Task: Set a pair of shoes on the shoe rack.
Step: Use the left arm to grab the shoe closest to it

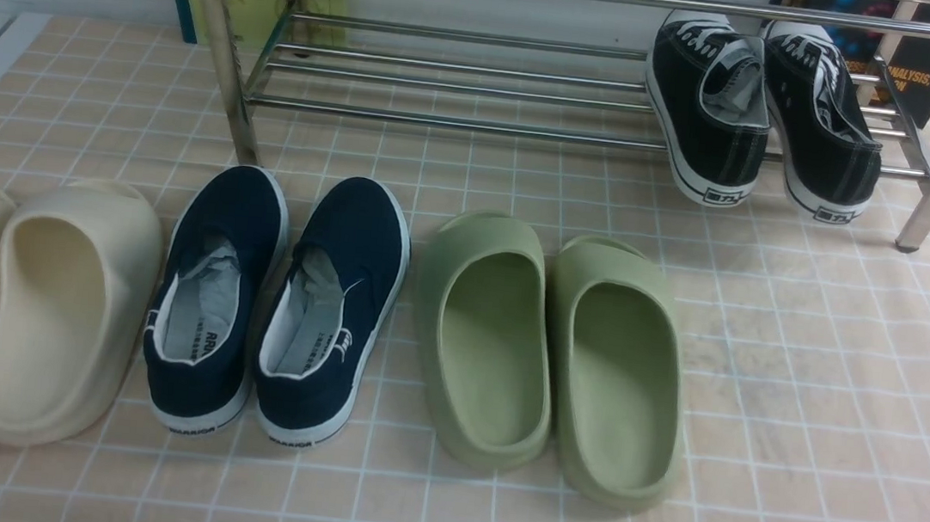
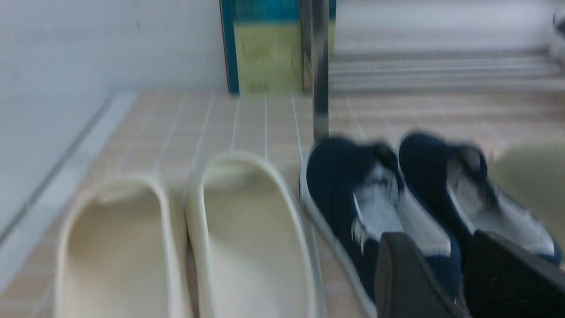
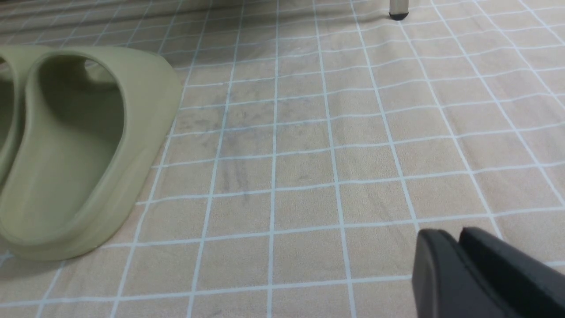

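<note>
Two navy shoes (image 1: 237,211) stand side by side on the tiled floor (image 1: 807,375), long axes running toward the shoe rack (image 1: 445,121), heels facing the robot. Your left jaws, apart and empty, are nearer, behind the heels and off to their left. You cannot tell whether the right jaws are fully together; they sit off to the right of the green slippers (image 1: 551,348).

Free shoe rack (image 1: 445,121) bars beside black sneakers (image 1: 704,122)
</note>
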Controlling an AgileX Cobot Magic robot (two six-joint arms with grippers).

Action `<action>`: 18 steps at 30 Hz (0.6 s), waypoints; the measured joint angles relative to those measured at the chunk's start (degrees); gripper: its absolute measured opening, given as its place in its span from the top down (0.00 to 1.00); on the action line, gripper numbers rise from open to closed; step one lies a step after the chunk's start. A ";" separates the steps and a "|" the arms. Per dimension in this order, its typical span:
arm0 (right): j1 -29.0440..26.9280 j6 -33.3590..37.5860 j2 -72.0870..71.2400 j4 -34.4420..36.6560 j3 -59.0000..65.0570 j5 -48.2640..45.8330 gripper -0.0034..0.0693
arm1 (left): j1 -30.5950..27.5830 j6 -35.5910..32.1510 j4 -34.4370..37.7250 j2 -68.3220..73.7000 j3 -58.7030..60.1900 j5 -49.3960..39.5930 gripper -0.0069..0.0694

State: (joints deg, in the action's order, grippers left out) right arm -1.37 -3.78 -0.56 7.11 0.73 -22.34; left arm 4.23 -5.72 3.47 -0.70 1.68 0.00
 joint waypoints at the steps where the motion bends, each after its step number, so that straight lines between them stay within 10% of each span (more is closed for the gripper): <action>1: 0.00 0.00 0.00 0.00 0.00 0.00 0.85 | 0.00 -0.32 -0.06 0.00 0.00 3.18 0.59; 12: 0.00 0.00 0.00 0.06 0.00 0.00 0.83 | 0.00 0.29 4.87 0.00 0.00 31.56 0.59; 18: 0.00 0.00 0.00 0.06 0.00 0.00 0.81 | 0.00 11.88 8.11 0.00 -2.58 38.77 0.59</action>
State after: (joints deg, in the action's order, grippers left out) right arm -1.37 -3.78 -0.56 7.16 0.73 -22.34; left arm 4.23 6.16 11.58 -0.70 -0.90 38.77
